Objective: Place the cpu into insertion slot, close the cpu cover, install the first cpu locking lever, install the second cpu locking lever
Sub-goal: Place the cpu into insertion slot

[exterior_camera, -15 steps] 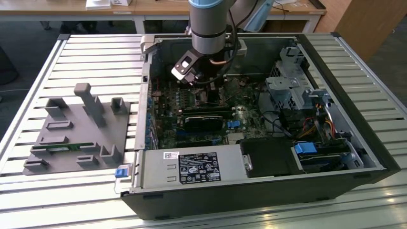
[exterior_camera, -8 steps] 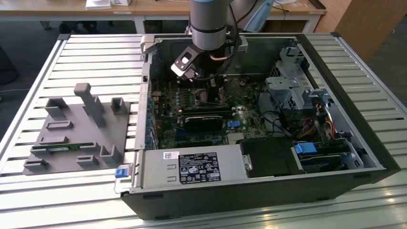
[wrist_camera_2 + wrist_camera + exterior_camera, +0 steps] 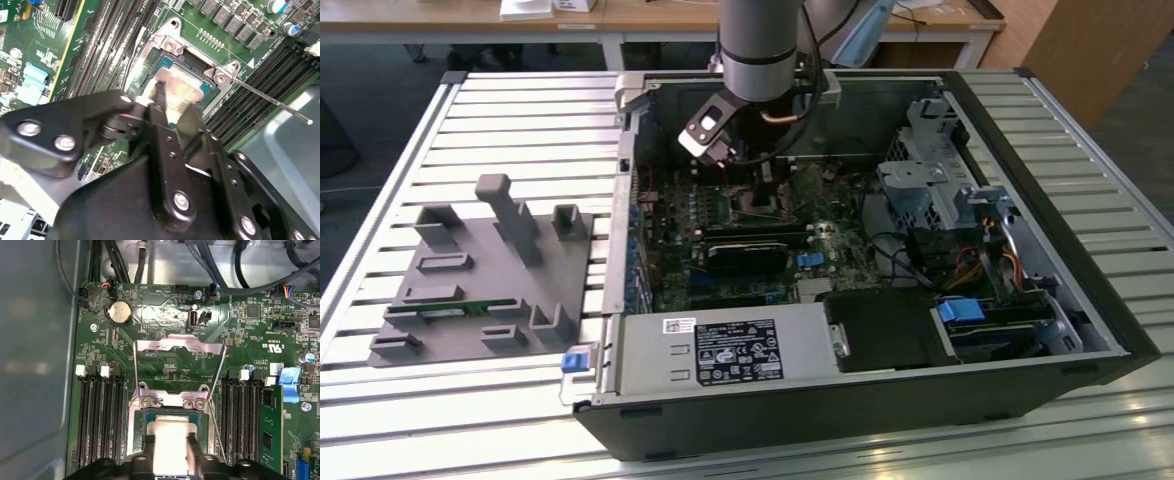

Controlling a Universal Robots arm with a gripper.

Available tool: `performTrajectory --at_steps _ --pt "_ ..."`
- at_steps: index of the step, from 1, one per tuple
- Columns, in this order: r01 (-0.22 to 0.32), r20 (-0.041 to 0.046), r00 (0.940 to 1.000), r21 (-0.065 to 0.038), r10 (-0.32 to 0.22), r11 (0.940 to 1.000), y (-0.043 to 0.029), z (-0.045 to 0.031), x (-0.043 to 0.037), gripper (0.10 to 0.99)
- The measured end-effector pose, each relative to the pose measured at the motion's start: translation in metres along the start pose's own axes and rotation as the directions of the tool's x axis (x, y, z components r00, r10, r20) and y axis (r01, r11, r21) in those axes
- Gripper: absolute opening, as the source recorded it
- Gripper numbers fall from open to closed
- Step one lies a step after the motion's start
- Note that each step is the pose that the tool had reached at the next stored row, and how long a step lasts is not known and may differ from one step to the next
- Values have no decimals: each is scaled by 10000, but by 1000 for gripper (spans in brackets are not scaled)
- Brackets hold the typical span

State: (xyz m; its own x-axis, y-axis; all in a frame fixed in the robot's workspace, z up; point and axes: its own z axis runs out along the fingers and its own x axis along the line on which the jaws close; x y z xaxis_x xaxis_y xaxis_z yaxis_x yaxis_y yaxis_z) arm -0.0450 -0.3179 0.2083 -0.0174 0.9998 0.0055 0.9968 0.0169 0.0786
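In the exterior view my gripper (image 3: 754, 192) reaches down inside the open computer case onto the green motherboard. In both wrist views the cpu (image 3: 171, 437) (image 3: 176, 89), a pale silver square, sits in the insertion slot (image 3: 172, 413) (image 3: 189, 63), level with its silver rim. The gripper (image 3: 171, 452) (image 3: 175, 107) is closing on the cpu, with one finger (image 3: 149, 447) at each side. The cpu cover (image 3: 177, 345) is swung open and lies back behind the slot. Two thin wire levers (image 3: 135, 371) (image 3: 218, 377) stand unlatched; one (image 3: 272, 98) sticks out sideways.
Black memory slots (image 3: 95, 410) flank the socket, and a green memory stick (image 3: 272, 425) stands by a blue clip (image 3: 291, 382). Cables (image 3: 240, 270) cross behind the board. Outside the case a grey fixture tray (image 3: 480, 270) sits on the slatted table; the power supply (image 3: 720, 352) fills the near corner.
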Motion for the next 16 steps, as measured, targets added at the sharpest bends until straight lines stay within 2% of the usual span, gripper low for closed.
performTrajectory --at_steps 3,4,6,16 --pt "4 49 10000 2 -5 10000 0 -2 0 239" --pt "5 60 10000 3 -5 10000 0 -3 -1 239" --pt "6 71 10000 4 -6 10000 0 -5 0 122" --pt "6 69 10000 2 -6 10000 3 -30 0 106"
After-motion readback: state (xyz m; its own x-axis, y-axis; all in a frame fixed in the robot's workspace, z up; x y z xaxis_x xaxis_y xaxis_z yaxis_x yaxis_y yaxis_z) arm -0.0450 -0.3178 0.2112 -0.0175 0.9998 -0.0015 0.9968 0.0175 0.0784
